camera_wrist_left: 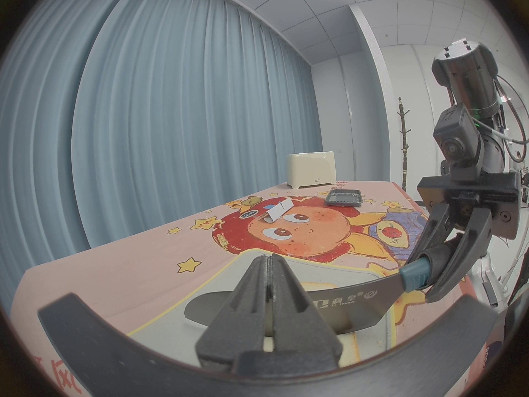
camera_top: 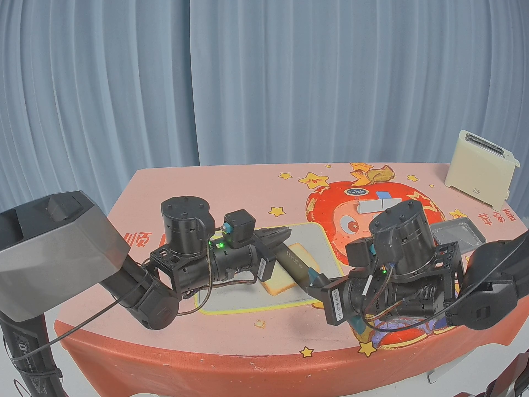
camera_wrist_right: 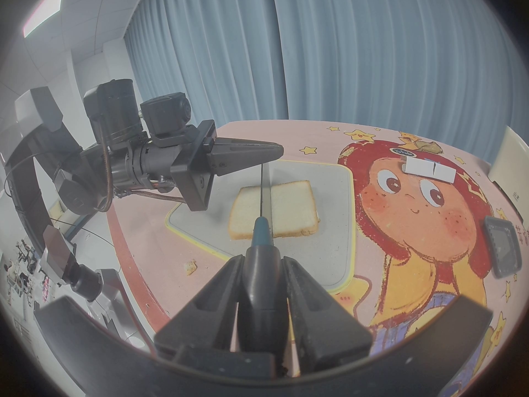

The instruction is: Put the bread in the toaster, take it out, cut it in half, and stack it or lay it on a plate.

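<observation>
Knife (camera_wrist_left: 352,304) sits edge-down across the bread (camera_wrist_right: 292,205), handle pinched in the right gripper (camera_wrist_right: 262,260). Left gripper (camera_wrist_right: 273,151), fingers pressed together, bears on its spine, probably to add cutting force.

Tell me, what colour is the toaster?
Cream-white. The toaster shows best in the head view, at the table's far right corner.

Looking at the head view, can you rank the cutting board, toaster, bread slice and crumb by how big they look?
Largest to smallest:
1. cutting board, though it is partly covered
2. toaster, which sits farther back, so its true size is unsure
3. bread slice, partly under the knife
4. crumb
</observation>
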Available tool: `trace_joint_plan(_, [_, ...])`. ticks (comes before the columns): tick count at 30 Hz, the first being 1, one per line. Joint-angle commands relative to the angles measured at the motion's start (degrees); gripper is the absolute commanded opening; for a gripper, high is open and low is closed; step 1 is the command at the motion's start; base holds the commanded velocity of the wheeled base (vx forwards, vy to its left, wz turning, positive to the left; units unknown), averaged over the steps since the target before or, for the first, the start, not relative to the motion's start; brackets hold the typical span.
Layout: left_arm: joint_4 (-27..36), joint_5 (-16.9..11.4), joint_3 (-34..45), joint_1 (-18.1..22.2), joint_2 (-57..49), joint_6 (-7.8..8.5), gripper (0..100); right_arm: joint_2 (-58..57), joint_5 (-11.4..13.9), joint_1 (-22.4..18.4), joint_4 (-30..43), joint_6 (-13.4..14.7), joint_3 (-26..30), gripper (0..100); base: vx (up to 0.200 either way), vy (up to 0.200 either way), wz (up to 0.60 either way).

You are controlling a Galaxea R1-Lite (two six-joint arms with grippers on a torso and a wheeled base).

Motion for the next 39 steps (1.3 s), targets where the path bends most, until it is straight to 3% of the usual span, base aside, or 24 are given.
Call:
trace_joint_plan(1, [-0.2,0.0,0.0,0.2,-1.3,-0.03,0,0.7,-0.1,0.0,0.0,-0.1,-0.4,0,0.000,0.000,0.00])
trace_joint_plan(18, [-0.4,0.0,0.2,0.2,-2.1,-0.03,0,0.8,-0.1,2.9,0.1,-0.4,-2.0,0,0.000,0.000,0.00])
trace_joint_plan(39, [-0.3,0.1,1.3,1.6,-8.3,0.06,0,-2.8,-0.2,0.7,-0.1,0.1,-1.8,0,0.000,0.000,0.00])
